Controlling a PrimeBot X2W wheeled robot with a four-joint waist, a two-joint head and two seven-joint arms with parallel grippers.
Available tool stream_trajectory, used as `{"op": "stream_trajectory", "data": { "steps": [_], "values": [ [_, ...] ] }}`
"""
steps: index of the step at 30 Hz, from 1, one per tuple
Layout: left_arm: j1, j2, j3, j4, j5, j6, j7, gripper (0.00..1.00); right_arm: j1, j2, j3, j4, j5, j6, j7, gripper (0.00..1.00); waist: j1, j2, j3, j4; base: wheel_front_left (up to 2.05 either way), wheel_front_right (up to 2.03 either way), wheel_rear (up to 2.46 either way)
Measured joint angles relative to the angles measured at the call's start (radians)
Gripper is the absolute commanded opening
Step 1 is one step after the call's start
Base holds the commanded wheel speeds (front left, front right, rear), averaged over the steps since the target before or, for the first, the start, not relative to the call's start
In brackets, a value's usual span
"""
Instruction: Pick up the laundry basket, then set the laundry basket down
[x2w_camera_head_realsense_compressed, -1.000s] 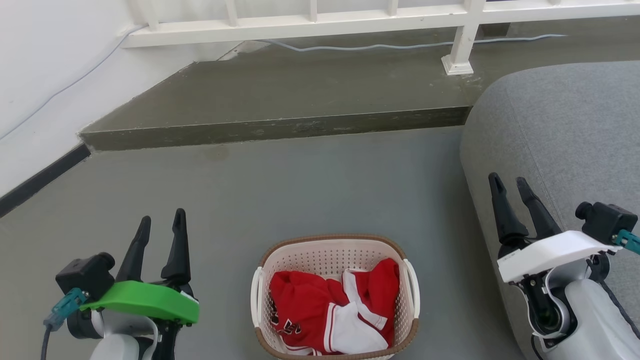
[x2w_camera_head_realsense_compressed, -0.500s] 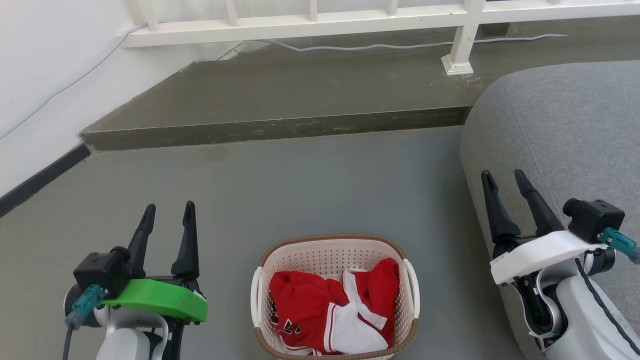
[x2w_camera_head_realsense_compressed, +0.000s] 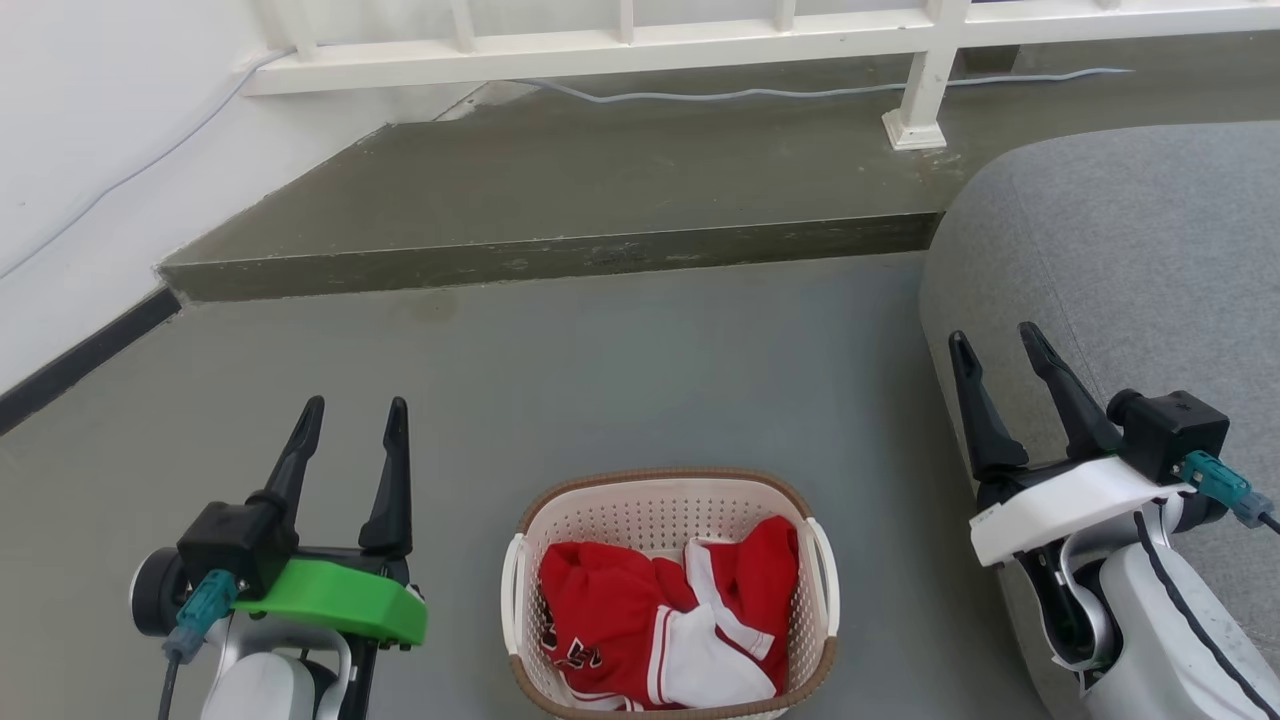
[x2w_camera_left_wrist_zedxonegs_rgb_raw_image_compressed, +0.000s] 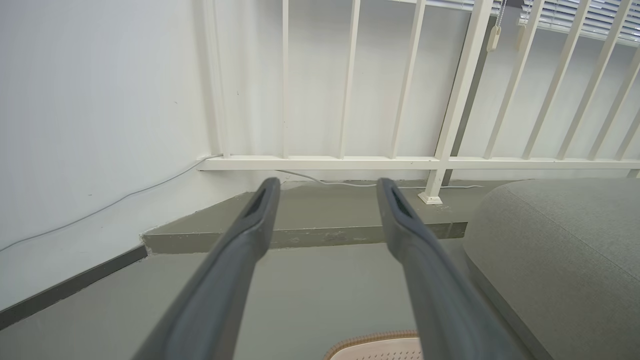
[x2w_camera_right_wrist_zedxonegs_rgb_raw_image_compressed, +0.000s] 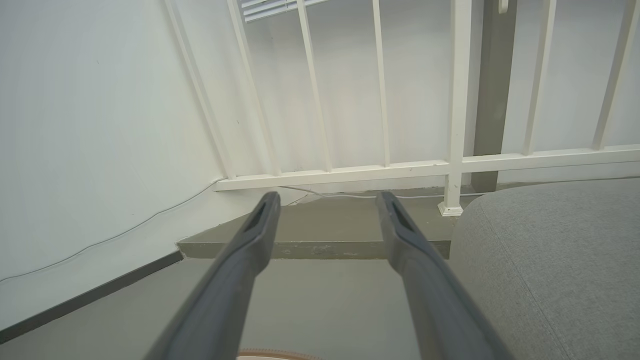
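The laundry basket (x2w_camera_head_realsense_compressed: 640, 520) sits flat on the grey floor (x2w_camera_head_realsense_compressed: 600, 380), low in the middle of the head view, with a red and white garment (x2w_camera_head_realsense_compressed: 640, 620) heaped inside it. And nobody has hold of it! One white loop handle (x2w_camera_head_realsense_compressed: 512, 590) faces the robot's left and the other handle (x2w_camera_head_realsense_compressed: 829, 585) faces its right. Both are free, with nothing touching them.

The left gripper (x2w_camera_head_realsense_compressed: 356, 402) hovers just beside the basket on that side, fingers parted wide and holding nothing. The right gripper (x2w_camera_head_realsense_compressed: 995, 335) is out on the far side, a little farther from the basket. It is spread open and empty too, its fingers showing against the grey sofa (x2w_camera_head_realsense_compressed: 1120, 250). Both grippers point up the room towards the raised step (x2w_camera_head_realsense_compressed: 550, 255) and the white railing (x2w_camera_head_realsense_compressed: 620, 50), not in at the basket. The left wrist view catches a sliver of the brown rim (x2w_camera_left_wrist_zedxonegs_rgb_raw_image_compressed: 380, 333) at its bottom edge, under the open fingers, so that gripper looks out past the basket.

By the look of it the task is at the very start. Nothing is gripped and nothing is lifted. What is left appears to be everything: bring the grippers in to the handles or rim, close on them, raise the basket and set it down again.
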Motion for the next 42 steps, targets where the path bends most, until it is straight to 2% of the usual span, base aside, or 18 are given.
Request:
{"op": "stream_trajectory", "data": {
  "steps": [25,42],
  "values": [
    [-0.003,-0.003,0.012,0.017,-0.002,-0.008,0.000,1.00,0.000,0.018,-0.024,0.011,-0.009,0.011,0.000,1.00,0.0000,0.0000,0.011,-0.006,0.00,0.00,0.00],
    [-0.069,-0.006,0.007,0.050,-0.029,-0.010,-0.003,1.00,-0.036,0.014,-0.059,0.084,-0.005,0.022,0.000,1.00,0.0000,0.0000,0.155,-0.038,0.00,0.00,0.00]
  ]
}}
